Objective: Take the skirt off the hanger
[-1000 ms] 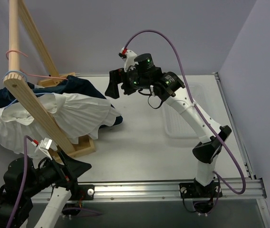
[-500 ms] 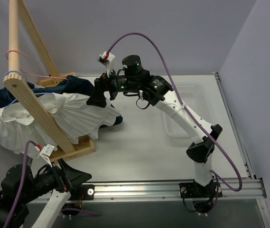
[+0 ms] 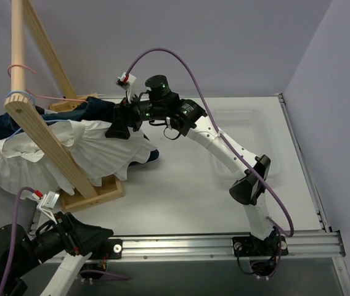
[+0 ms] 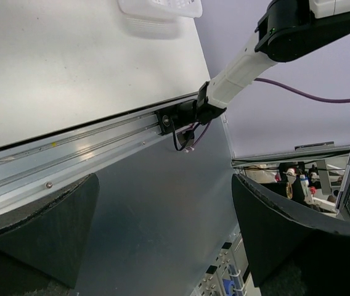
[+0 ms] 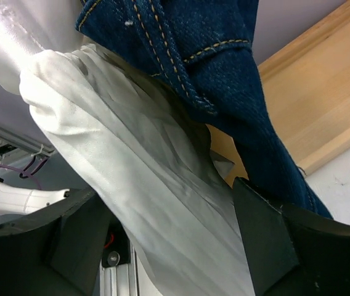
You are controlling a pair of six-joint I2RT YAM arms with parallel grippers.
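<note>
The white ruffled skirt (image 3: 76,153) hangs spread out at the left. It is on the light-blue wire hanger (image 3: 16,98), whose hook goes round the wooden rod. My right gripper (image 3: 117,127) is at the skirt's upper right edge, beside the denim. In the right wrist view the right gripper (image 5: 169,240) is open, with the white skirt fabric (image 5: 132,179) lying between the jaws. My left gripper (image 3: 96,234) is low at the near left edge, away from the skirt. In the left wrist view the left gripper (image 4: 162,246) is open and empty.
A dark navy denim garment (image 3: 98,111) hangs behind the skirt and shows in the right wrist view (image 5: 224,61). A pink wire hanger (image 3: 18,68) is on the rod. The wooden rack (image 3: 45,145) stands at the left. A clear tray (image 3: 243,132) lies at the right.
My right arm has swung left from the table's middle to the skirt's upper edge. My left gripper has drawn back down toward the near edge.
</note>
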